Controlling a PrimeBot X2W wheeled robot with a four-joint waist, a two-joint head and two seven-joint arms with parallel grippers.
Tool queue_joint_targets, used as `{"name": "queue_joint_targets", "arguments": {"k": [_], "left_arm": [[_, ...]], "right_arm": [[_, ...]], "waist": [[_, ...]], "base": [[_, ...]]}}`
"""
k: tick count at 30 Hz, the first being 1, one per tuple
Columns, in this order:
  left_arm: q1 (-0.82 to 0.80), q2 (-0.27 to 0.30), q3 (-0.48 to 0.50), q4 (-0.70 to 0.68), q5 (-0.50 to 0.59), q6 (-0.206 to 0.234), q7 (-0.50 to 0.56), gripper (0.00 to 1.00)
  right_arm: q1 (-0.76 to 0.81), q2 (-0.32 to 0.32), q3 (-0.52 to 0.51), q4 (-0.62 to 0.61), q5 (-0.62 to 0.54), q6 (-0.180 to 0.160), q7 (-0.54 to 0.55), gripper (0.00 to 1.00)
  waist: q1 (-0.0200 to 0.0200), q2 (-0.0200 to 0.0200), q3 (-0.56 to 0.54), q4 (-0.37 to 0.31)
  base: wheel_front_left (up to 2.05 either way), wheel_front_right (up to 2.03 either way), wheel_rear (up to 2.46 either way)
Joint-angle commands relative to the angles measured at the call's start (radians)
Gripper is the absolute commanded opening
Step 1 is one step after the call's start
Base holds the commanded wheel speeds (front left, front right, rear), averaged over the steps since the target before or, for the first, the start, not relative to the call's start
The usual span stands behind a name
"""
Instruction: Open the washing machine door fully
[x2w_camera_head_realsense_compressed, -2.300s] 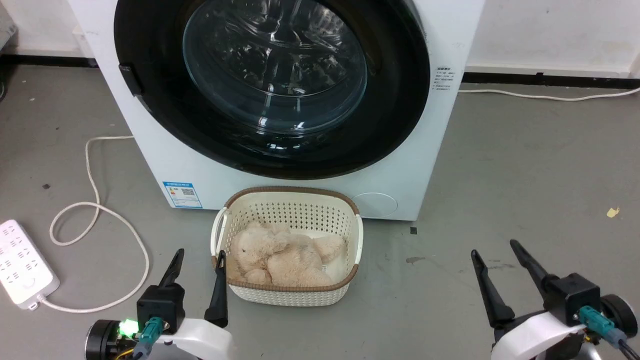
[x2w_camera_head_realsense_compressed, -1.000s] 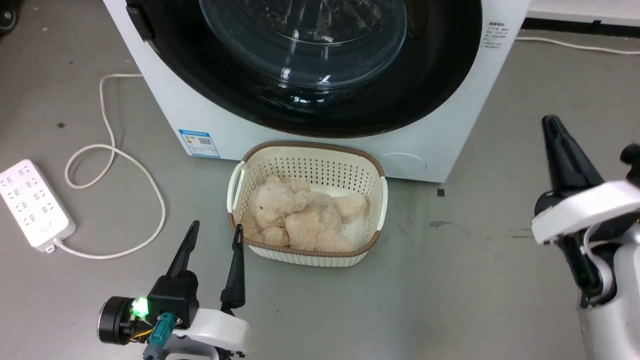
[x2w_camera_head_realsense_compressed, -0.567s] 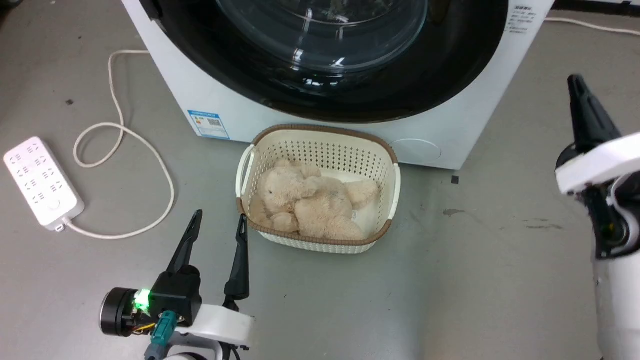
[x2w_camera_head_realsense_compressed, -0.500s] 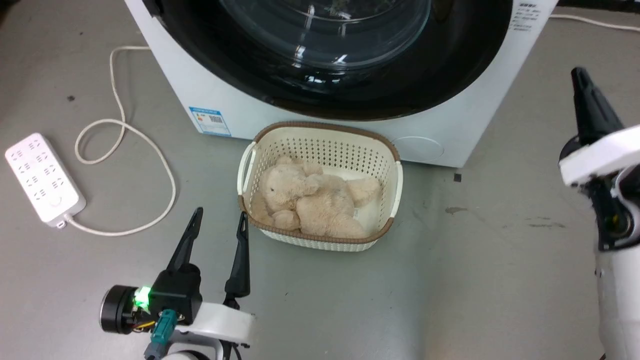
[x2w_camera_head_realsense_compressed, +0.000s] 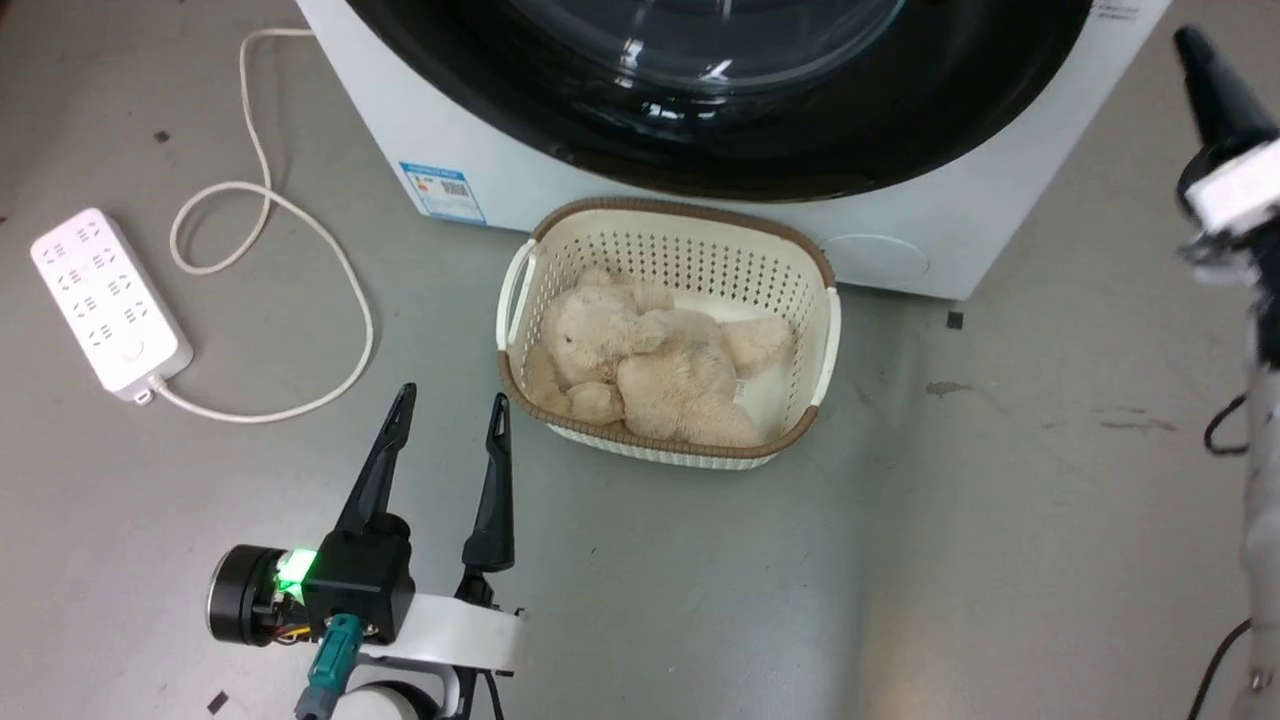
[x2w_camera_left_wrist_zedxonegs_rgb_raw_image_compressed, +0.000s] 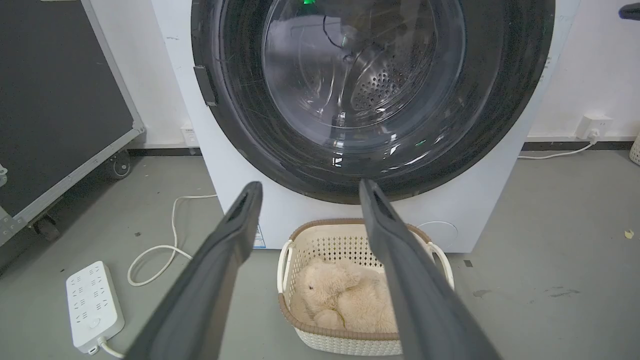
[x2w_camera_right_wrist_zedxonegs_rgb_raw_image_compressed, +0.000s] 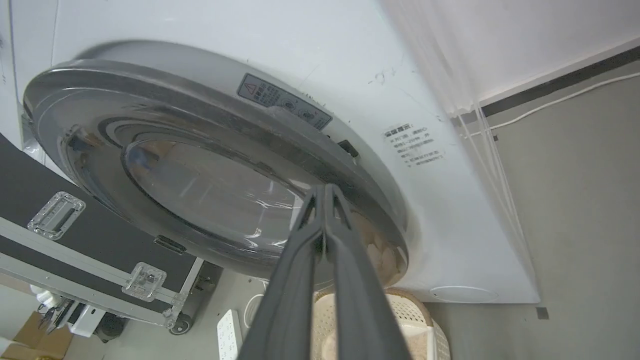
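Observation:
The washing machine (x2w_camera_head_realsense_compressed: 450, 120) is a big white front-loader at the top of the head view. Its washing machine door (x2w_camera_head_realsense_compressed: 760, 150) is glossy black with a clear glass bowl and stands slightly ajar. In the left wrist view the door (x2w_camera_left_wrist_zedxonegs_rgb_raw_image_compressed: 370, 100) stands straight ahead. My left gripper (x2w_camera_head_realsense_compressed: 452, 397) is well above the floor, open and empty, left of the basket. Raised beside the machine's right edge, my right gripper (x2w_camera_head_realsense_compressed: 1190, 45) has its fingers pressed together, empty. Its tips (x2w_camera_right_wrist_zedxonegs_rgb_raw_image_compressed: 324, 190) point at the door's lower right rim (x2w_camera_right_wrist_zedxonegs_rgb_raw_image_compressed: 200, 165), apart from it.
A cream basket (x2w_camera_head_realsense_compressed: 680, 225) holding a beige plush bear (x2w_camera_head_realsense_compressed: 650, 370) sits on the floor against the machine's front. A white power strip (x2w_camera_head_realsense_compressed: 105, 300) and its looped cable (x2w_camera_head_realsense_compressed: 330, 260) lie at the left. A black wheeled case (x2w_camera_left_wrist_zedxonegs_rgb_raw_image_compressed: 55, 100) stands left of the machine.
The head camera has dipped and shifted, sliding the scene. My right arm has moved forward to beside the machine's right edge, and its fingers have gone from open to shut. The left gripper has barely moved.

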Motion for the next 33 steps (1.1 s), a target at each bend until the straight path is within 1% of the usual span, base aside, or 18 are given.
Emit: {"name": "queue_joint_targets", "arguments": {"k": [1,5,6,7,8,10,11,12,18,24,33], "left_arm": [[-0.016,0.001,-0.007,-0.008,-0.005,0.006,-0.010,1.00],[-0.021,0.001,-0.014,-0.011,-0.005,0.008,-0.017,1.00],[-0.024,0.001,-0.018,-0.013,-0.005,0.010,-0.021,1.00],[-0.024,0.001,-0.018,-0.013,-0.005,0.010,-0.021,1.00],[-0.026,0.001,-0.021,-0.017,-0.006,0.012,-0.025,1.00],[-0.028,0.001,-0.022,-0.019,-0.008,0.013,-0.027,1.00],[-0.031,0.001,-0.028,-0.022,-0.009,0.014,-0.031,1.00],[-0.031,0.001,-0.028,-0.022,-0.009,0.014,-0.031,1.00],[-0.039,0.001,-0.042,-0.030,-0.012,0.018,-0.044,1.00],[-0.048,0.001,-0.053,-0.036,-0.013,0.021,-0.057,1.00],[-0.064,0.001,-0.081,-0.046,-0.020,0.033,-0.075,1.00]], "right_arm": [[-0.056,-0.013,-0.014,0.035,0.036,0.000,0.023,0.00],[-0.103,-0.024,-0.028,0.084,0.075,0.000,0.067,0.00],[-0.134,-0.033,-0.041,0.123,0.098,0.000,0.097,0.00],[-0.134,-0.033,-0.041,0.123,0.098,0.000,0.097,0.00],[-0.170,-0.043,-0.053,0.165,0.117,0.000,0.125,0.00],[-0.190,-0.046,-0.060,0.188,0.131,0.000,0.146,0.00],[-0.226,-0.061,-0.065,0.224,0.143,0.000,0.175,0.00],[-0.226,-0.061,-0.065,0.224,0.143,0.000,0.175,0.00],[-0.339,-0.099,-0.090,0.329,0.185,0.000,0.241,0.00],[-0.454,-0.115,-0.096,0.432,0.221,0.000,0.326,0.00],[-0.593,-0.151,-0.108,0.564,0.256,-0.001,0.391,0.00]], "waist": [[-0.0001,-0.0001,0.010,0.007],[-0.0001,-0.0001,0.021,0.016],[-0.0001,-0.0001,0.026,0.022],[-0.0001,-0.0001,0.026,0.022],[-0.0001,-0.0001,0.035,0.026],[-0.0001,-0.0001,0.042,0.029],[-0.0001,-0.0001,0.051,0.035],[-0.0001,-0.0001,0.051,0.035],[-0.0001,-0.0001,0.081,0.051],[-0.0001,-0.0001,0.110,0.066],[-0.0001,-0.0001,0.150,0.096]], "base": [[0.00,0.00,0.00],[0.00,0.00,0.00],[0.00,0.00,0.00],[0.00,0.00,0.00],[0.00,0.00,0.00],[0.00,0.00,0.00],[0.00,0.00,0.00],[0.00,0.00,0.00],[0.00,0.00,0.00],[0.00,0.00,0.00],[0.00,0.00,0.00]]}}
